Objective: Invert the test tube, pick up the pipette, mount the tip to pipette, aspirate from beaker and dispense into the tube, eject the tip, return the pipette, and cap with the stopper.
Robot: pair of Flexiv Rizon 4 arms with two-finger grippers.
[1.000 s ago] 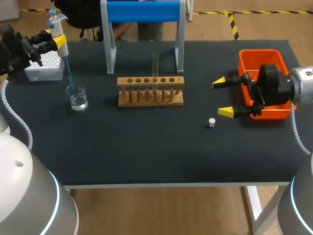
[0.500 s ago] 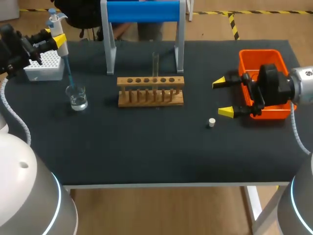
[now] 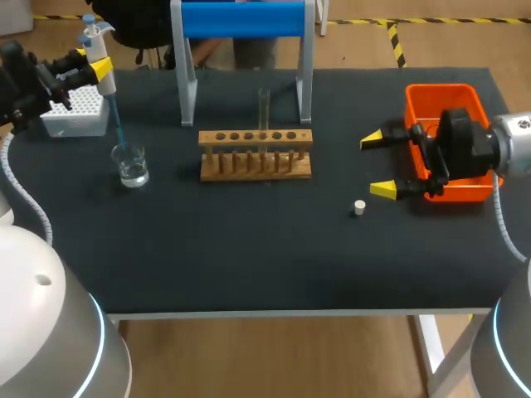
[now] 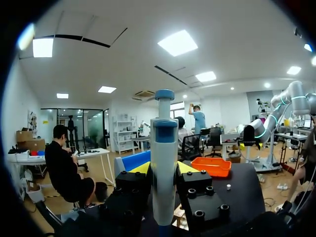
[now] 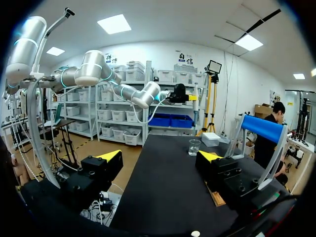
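Observation:
My left gripper [image 3: 93, 65] is shut on the white pipette [image 3: 91, 37] with a blue top, at the table's far left. The pipette's blue tip [image 3: 117, 124] points down into the glass beaker [image 3: 131, 164]. In the left wrist view the pipette [image 4: 164, 168] stands upright between the yellow fingertips [image 4: 139, 168]. A clear test tube [image 3: 264, 108] stands upright in the wooden rack [image 3: 255, 154]. The small white stopper [image 3: 358, 207] lies on the table just left of my right gripper [image 3: 382, 163], which is open and empty beside the orange bin [image 3: 444, 98]. The right wrist view shows the beaker [image 5: 194, 146] far ahead.
A white tip box [image 3: 76, 113] sits behind the beaker, under my left gripper. A blue-topped white stand [image 3: 241, 21] rises behind the rack. The orange bin sits at the right edge, partly under my right arm.

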